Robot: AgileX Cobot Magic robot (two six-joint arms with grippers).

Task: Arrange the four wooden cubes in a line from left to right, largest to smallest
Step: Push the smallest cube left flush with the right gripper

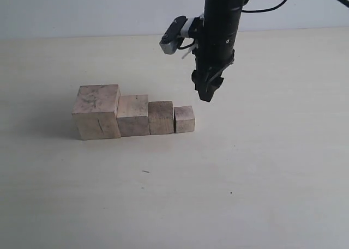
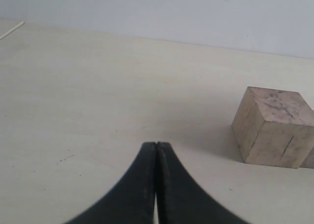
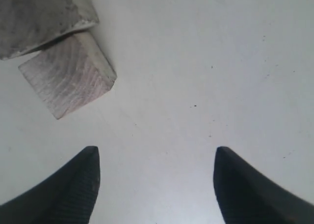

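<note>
Four pale wooden cubes stand touching in a row on the table: the largest cube [image 1: 97, 111] at the left, then the second cube [image 1: 133, 115], the third cube [image 1: 161, 117] and the smallest cube [image 1: 184, 119] at the right end. My right gripper [image 1: 208, 91] hangs above and just right of the smallest cube [image 3: 68, 81], open and empty [image 3: 156, 158]. My left gripper [image 2: 156, 144] is shut on nothing, high over bare table, with the largest cube [image 2: 274, 127] off to one side. The left arm does not show in the exterior view.
The pale table [image 1: 245, 183] stretches around the row on all sides. A pale wall [image 1: 82, 9] rises behind the table's far edge. The right arm's wrist camera [image 1: 174, 35] juts out toward the left above the cubes.
</note>
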